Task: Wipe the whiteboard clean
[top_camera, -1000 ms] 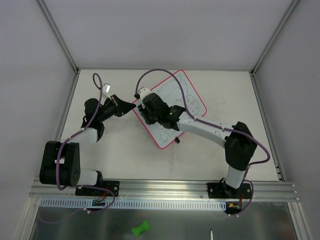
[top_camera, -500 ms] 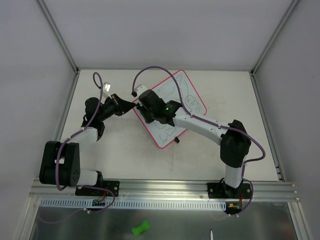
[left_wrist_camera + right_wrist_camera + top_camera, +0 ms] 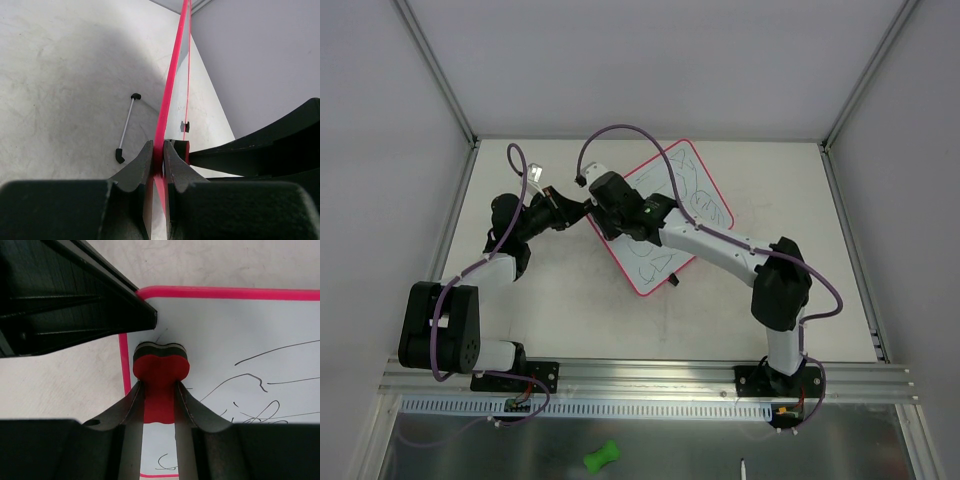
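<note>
The whiteboard [image 3: 698, 192] lies tilted at the table's middle, with a pink frame and black scribbles on it. My left gripper [image 3: 583, 213] is shut on its left corner; the left wrist view shows the jaws [image 3: 158, 161] pinching the pink frame [image 3: 171, 92]. My right gripper [image 3: 601, 214] is shut on a red bone-shaped eraser [image 3: 161, 371], whose black felt presses on the board [image 3: 240, 320] just inside that same corner. The left gripper's finger [image 3: 142, 315] sits just beyond the eraser. Scribbles [image 3: 250, 382] lie to the eraser's right.
A thin white rod with black ends [image 3: 127, 127] lies on the table beside the board. A black clip [image 3: 185, 126] sits on the board's edge. A green bone-shaped object [image 3: 602, 456] and a white stick [image 3: 744, 468] lie below the front rail [image 3: 640, 378]. Enclosure walls surround the table.
My right gripper has slid the eraser up and left across the board toward its left corner, next to the left gripper. The left arm and board have stayed put.
</note>
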